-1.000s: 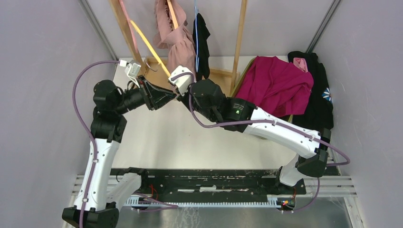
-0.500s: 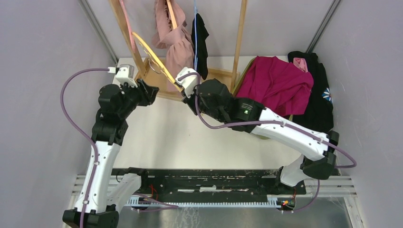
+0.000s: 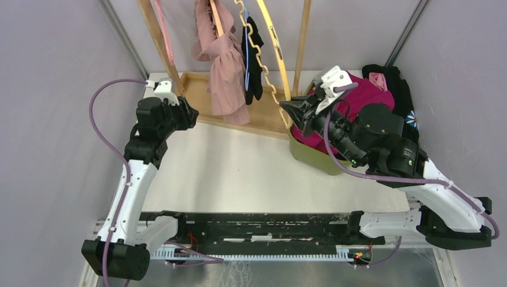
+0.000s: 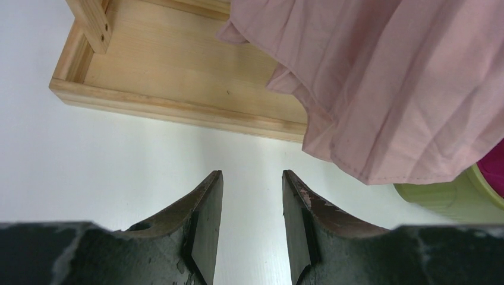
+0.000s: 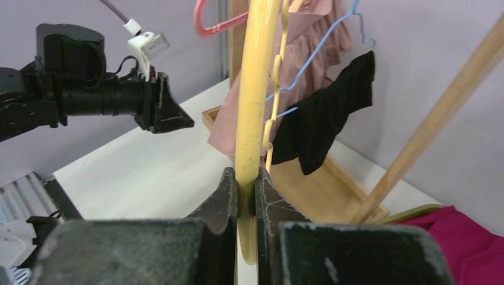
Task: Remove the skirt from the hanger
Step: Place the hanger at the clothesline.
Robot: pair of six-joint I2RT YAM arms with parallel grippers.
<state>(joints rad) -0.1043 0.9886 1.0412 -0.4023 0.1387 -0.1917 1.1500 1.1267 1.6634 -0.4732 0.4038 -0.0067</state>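
Note:
A bare yellow hanger (image 3: 277, 54) stands nearly upright, and my right gripper (image 3: 288, 109) is shut on its lower end, above the green basket's left rim; the right wrist view shows the hanger (image 5: 252, 89) pinched between the jaws of my right gripper (image 5: 245, 175). No cloth hangs on it. A pink ruffled garment (image 3: 226, 66) hangs on the wooden rack. My left gripper (image 3: 190, 116) is open and empty, well above the white table just left of that pink garment (image 4: 404, 77); in the left wrist view the left gripper (image 4: 251, 175) faces the rack's base.
A black garment (image 3: 254, 54) hangs on a blue wire hanger (image 5: 333, 41) beside the pink one. The wooden rack base (image 3: 197, 89) and posts (image 3: 303, 36) stand at the back. A green basket (image 3: 311, 158) holds magenta cloth (image 3: 366, 94); dark clothes (image 3: 400, 89) lie to the right of it.
My right arm has swung right with the yellow hanger, from beside the pink garment to over the basket. My left gripper has drawn back to the left, away from the hanger.

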